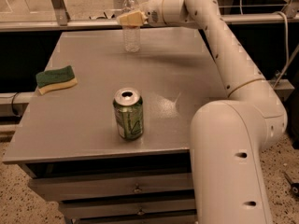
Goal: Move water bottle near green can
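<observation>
The water bottle (131,37) is clear plastic with a white cap and stands upright near the far edge of the grey table (84,120). My gripper (131,18) reaches in from the right at the height of the bottle's upper part and overlaps it there, hiding its label band. The green can (128,114) stands upright near the table's front edge, well in front of the bottle, silver top with its opening up.
A green-and-yellow sponge (56,79) lies at the table's left side. My white arm (233,78) runs along the table's right side. Drawers (135,188) sit under the tabletop. A rail runs behind the table.
</observation>
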